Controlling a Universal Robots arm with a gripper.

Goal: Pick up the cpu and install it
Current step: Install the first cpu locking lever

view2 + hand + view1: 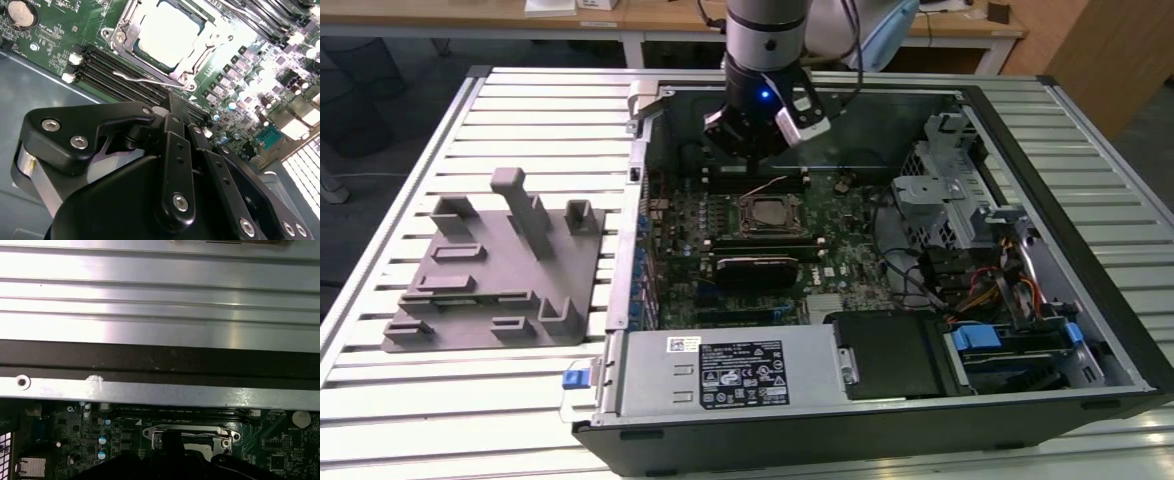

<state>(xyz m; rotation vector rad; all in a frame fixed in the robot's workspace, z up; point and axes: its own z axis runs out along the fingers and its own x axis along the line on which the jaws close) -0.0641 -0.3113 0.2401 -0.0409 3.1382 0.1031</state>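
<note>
We see the cpu (pixel 170 32) already lying in the socket (pixel 167 42) at the top of the second wrist view, and with the fingers (pixel 177 120) clenched on nothing above it, we risk clipping the unlatched lever (pixel 142 77).

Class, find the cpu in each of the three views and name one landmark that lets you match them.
Exterior view: the cpu sits in the socket mid-motherboard, just in front of the gripper.
Second wrist view: cpu, pale square inside the socket frame.
First wrist view: a pale strip behind the frame's bar, likely the cpu.
Shared landmark: the socket frame.
</note>
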